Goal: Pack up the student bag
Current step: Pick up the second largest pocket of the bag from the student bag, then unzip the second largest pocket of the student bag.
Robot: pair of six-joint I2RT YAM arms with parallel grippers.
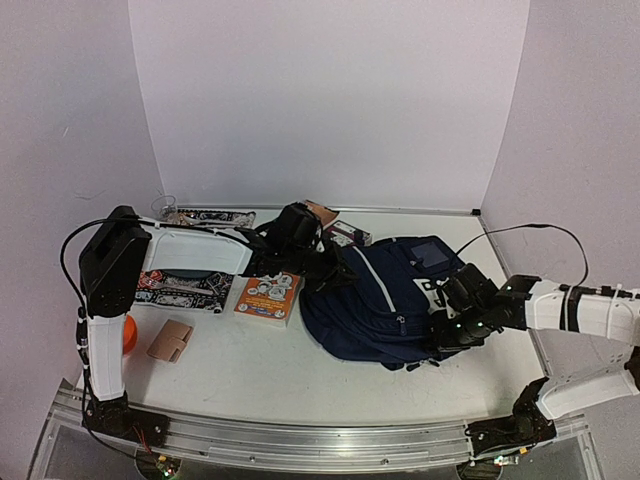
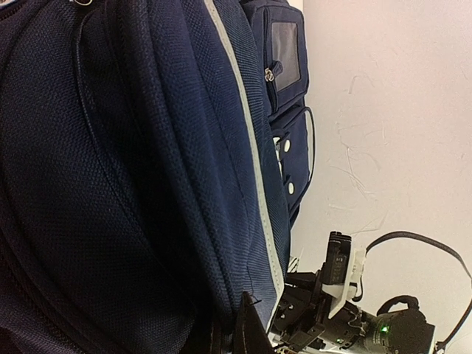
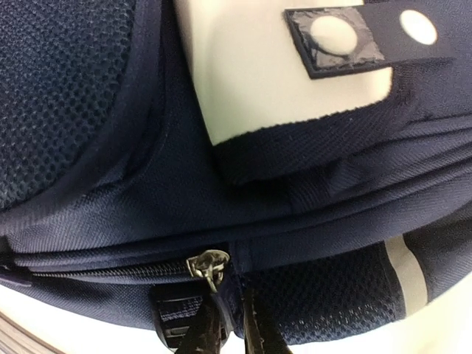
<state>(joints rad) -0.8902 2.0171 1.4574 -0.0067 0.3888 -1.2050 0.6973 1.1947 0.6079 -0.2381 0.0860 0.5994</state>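
Observation:
The student bag, navy with a pale stripe, lies on its side right of the table's middle. My left gripper reaches across from the left and is at the bag's left edge. In the left wrist view its dark fingertips are shut on a fold of the bag's fabric beside the grey stripe. My right gripper is at the bag's near right edge. In the right wrist view it is pinched on the blue pull hanging from the metal zipper slider.
An orange book lies just left of the bag, beside a black patterned mat. Nearer the front left are a tan case and an orange ball. A clear cup and small items sit at the back.

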